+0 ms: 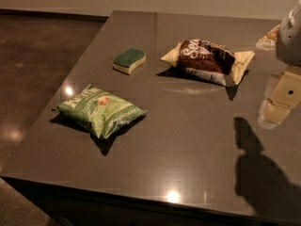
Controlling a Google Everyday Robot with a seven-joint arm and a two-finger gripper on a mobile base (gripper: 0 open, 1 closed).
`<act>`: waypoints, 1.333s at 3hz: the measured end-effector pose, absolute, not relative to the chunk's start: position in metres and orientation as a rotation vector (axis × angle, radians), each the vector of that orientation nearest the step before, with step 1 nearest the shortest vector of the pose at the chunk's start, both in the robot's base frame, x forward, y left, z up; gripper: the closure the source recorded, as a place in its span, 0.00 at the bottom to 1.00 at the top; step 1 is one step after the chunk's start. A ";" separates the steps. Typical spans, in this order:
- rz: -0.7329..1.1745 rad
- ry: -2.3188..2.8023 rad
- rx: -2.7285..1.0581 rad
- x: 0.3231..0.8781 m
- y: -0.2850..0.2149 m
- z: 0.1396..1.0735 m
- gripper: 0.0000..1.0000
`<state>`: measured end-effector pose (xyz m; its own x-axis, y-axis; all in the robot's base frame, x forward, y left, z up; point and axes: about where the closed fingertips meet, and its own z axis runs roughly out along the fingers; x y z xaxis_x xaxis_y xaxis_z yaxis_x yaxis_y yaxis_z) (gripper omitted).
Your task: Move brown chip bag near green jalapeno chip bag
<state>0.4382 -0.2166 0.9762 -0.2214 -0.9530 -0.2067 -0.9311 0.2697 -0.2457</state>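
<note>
The brown chip bag [207,60] lies on the dark table [188,140] at the back, right of centre, its cream ends pointing left and right. The green jalapeno chip bag [99,109] lies at the front left of the table, well apart from the brown bag. My gripper [277,102] hangs at the right edge of the view, above the table and to the right of the brown bag, a little nearer the front. It holds nothing that I can see. Its shadow falls on the table at the front right.
A yellow sponge with a green top [129,60] lies at the back left, between the two bags and farther back than the green one. One finger of my gripper shows at the far right, partly hidden behind my arm. The table's left and front edges drop to a dark floor [37,55].
</note>
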 end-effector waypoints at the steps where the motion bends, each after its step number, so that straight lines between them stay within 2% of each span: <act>1: -0.099 2.232 -1.725 0.438 -0.217 0.976 0.00; 4: -0.066 2.262 -1.657 0.529 -0.200 0.944 0.00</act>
<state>0.5291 -0.1997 0.9439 -0.2653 -0.9340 -0.2393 -0.9184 0.3203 -0.2324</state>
